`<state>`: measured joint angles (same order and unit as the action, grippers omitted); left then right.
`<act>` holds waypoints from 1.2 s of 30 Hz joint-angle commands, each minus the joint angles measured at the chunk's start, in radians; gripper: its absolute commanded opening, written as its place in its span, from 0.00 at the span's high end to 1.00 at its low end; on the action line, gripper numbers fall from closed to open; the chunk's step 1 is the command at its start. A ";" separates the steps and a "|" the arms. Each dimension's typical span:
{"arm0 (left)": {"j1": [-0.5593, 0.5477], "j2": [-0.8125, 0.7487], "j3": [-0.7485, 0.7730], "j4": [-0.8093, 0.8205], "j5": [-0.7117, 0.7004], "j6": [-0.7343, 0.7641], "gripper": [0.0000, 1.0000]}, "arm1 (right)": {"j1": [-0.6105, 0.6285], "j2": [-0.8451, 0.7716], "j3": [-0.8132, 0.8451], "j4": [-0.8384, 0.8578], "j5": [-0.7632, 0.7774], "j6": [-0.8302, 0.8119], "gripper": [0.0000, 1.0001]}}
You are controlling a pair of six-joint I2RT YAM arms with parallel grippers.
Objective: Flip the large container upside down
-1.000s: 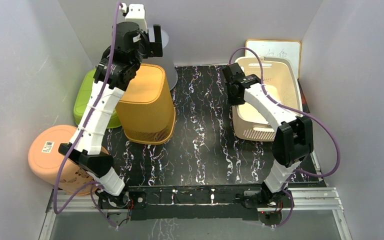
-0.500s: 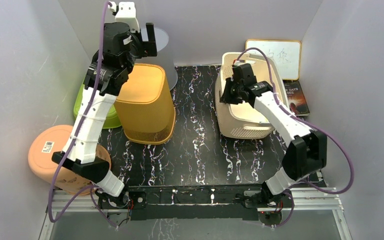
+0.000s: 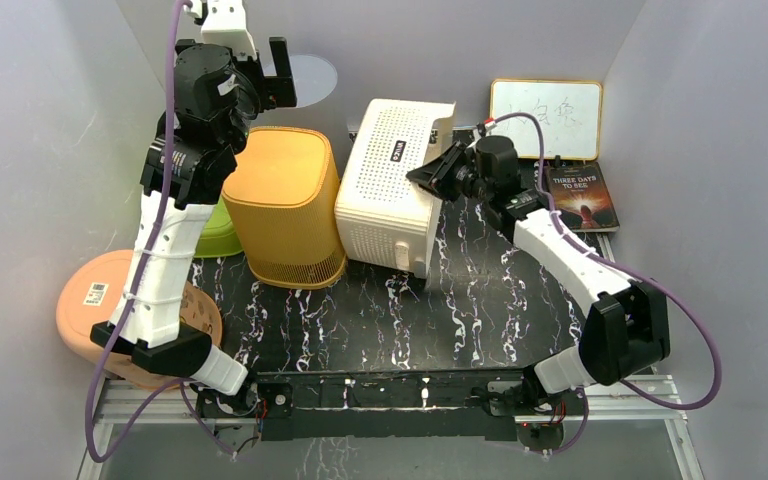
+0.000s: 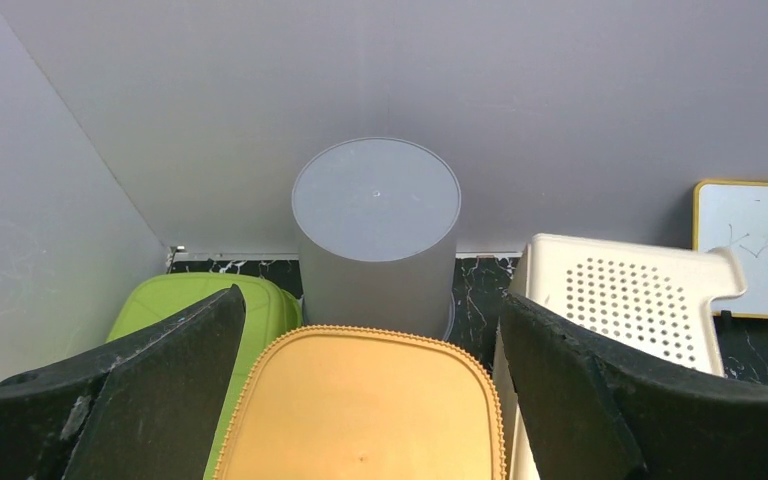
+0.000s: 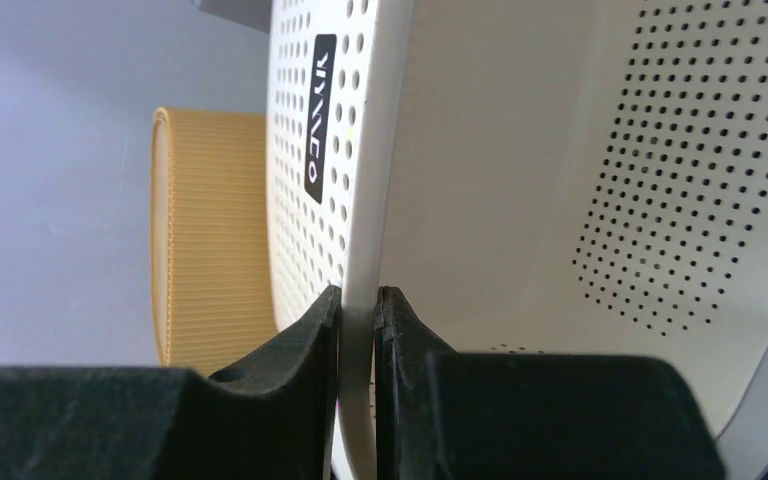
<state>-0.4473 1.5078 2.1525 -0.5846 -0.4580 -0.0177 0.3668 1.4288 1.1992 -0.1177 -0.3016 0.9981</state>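
Large container (image 3: 395,190), cream and perforated, sits at the far middle of the table (image 3: 400,320). It is tipped up on its side, with a dark label on the upward face and its open mouth facing right. Its lower near edge rests on the tabletop. It stands just beside the orange bin (image 3: 285,205) on its left; whether they touch, I cannot tell.

Right gripper (image 3: 440,172) is at the container's right rim. In the wrist view its fingers (image 5: 320,330) stand close together, one on each face of the container's thin wall (image 5: 520,200), clamped on it.

Left gripper (image 3: 270,70) is held high at the far left, above the orange bin, jaws spread wide and holding nothing. Its wrist view looks down past both fingers onto the orange bin's flat top (image 4: 360,410), with a grey cylinder (image 4: 375,230) behind it against the back wall.

Green tub (image 3: 215,230) is left of the orange bin and partly hidden by the arm. Peach tub (image 3: 95,310) is near left, on the table's corner. Whiteboard (image 3: 545,105) leans at the far right with a book (image 3: 580,195) lying below it.
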 commanded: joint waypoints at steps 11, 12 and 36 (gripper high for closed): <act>-0.004 -0.016 0.014 0.006 -0.016 0.034 0.02 | -0.021 -0.079 -0.145 -0.082 0.128 -0.079 0.91; -0.004 -0.017 0.011 0.007 -0.017 0.035 0.02 | -0.031 -0.096 -0.160 -0.104 0.155 -0.082 0.87; -0.004 0.014 0.034 0.004 -0.036 0.050 0.02 | -0.203 -0.079 -0.469 1.012 -0.420 0.448 1.00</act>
<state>-0.4473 1.5200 2.1525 -0.5850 -0.4694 0.0162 0.1566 1.3182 0.7769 0.4732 -0.6250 1.2213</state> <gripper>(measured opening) 0.984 0.126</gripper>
